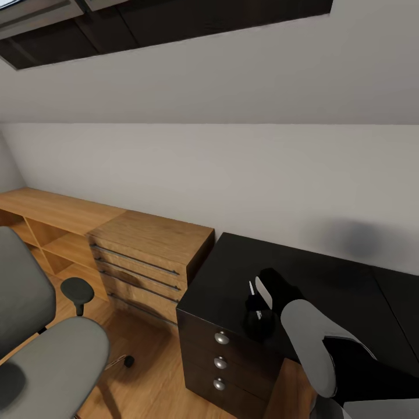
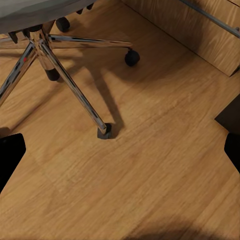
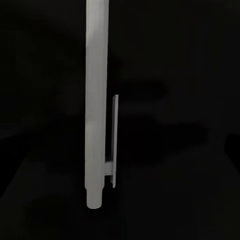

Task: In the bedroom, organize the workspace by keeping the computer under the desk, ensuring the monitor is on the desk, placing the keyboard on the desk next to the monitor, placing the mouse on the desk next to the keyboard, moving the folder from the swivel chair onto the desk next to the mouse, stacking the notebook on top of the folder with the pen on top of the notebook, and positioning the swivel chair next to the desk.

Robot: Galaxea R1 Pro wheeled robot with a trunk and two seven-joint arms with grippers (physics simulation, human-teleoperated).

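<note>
A thin white pen (image 1: 251,289) lies on the black desk (image 1: 331,285), near the corner above its three-drawer unit (image 1: 220,364). My right gripper (image 1: 259,319) hangs just over it, pointing down. In the right wrist view the pen (image 3: 96,125) with its clip runs free along the dark desktop. No finger touches it, and a faint fingertip (image 3: 233,147) stands far out at the edge, so the gripper is open. The grey swivel chair (image 1: 41,349) stands on the floor at the left. My left gripper (image 2: 121,152) is open over the floor beside the chair's chrome base (image 2: 55,65).
A light wooden drawer chest (image 1: 148,256) and a low wooden shelf (image 1: 46,224) stand against the white wall, left of the desk. Wooden floor (image 2: 150,165) lies between the chair and the desk. The desk runs on to the right.
</note>
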